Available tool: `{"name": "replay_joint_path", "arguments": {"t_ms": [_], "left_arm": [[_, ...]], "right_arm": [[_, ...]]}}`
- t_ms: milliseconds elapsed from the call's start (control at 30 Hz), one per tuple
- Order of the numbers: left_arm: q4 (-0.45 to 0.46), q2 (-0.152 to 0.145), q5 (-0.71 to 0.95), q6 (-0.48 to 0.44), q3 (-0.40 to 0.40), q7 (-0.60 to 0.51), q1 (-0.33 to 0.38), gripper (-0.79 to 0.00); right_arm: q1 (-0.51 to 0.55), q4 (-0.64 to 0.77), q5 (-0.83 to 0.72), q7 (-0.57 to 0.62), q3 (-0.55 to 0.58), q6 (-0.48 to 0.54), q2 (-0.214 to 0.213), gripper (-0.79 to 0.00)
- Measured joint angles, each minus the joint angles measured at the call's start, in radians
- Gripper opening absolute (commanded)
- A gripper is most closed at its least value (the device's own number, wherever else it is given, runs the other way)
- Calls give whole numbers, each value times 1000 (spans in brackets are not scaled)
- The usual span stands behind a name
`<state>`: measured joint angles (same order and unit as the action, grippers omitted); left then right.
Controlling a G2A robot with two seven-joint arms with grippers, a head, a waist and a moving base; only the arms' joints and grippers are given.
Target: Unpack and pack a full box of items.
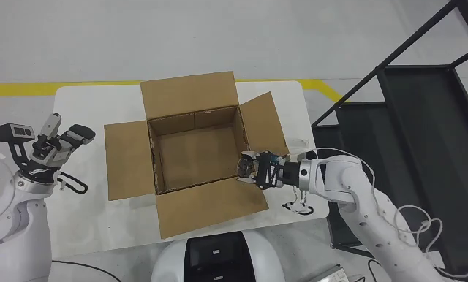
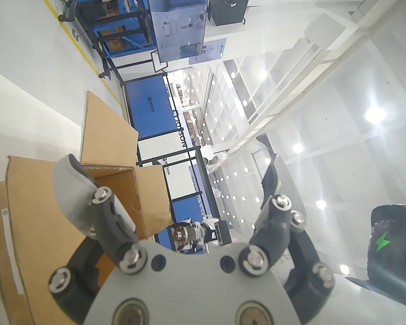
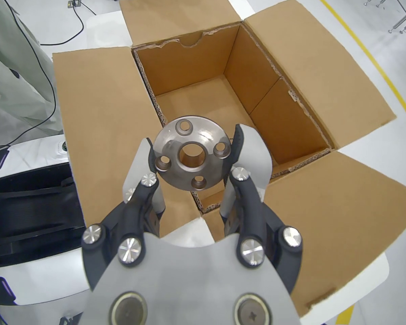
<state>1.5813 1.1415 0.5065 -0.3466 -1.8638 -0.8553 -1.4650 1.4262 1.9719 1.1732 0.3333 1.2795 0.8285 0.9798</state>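
At the worktop's [image 1: 88, 107] middle stands the box [image 1: 189, 98], all four flaps folded outward and its floor showing bare cardboard.

Progress: the one item to be seen is a round metal flange [image 3: 203, 136], a disc with a central bore and four bolt holes. With the interior bare and a single piece in hand, this reads as the turning point of the task. The flange is either the last piece lifted out or the first to go back in, and the pictures do not settle which. By that reading, roughly half the work remains.

Position of the item: the right gripper [image 3: 193, 147] pinches the flange by its rim, one finger on each side, with the flat face turned toward the box opening. From above, the flange [image 1: 246, 166] hangs at the box's right wall, near the corner closest to the robot, just above the rim and not inside the cavity.

Other arm: the left gripper [image 1: 66, 130] sits at the worktop's left edge, well apart from the box. Its fingers are spread and hold nothing.
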Motion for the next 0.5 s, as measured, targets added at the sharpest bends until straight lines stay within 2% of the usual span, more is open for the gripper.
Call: {"name": "replay_joint_path", "arguments": {"t_ms": [100, 500], "left_arm": [[0, 0, 0, 0, 0, 0, 0, 0], [0, 0, 0, 0, 0, 0, 0, 0]], "right_arm": [[-32, -11, 3, -10, -26, -11, 5, -785], [-32, -11, 3, -10, -26, -10, 4, -785]]}}
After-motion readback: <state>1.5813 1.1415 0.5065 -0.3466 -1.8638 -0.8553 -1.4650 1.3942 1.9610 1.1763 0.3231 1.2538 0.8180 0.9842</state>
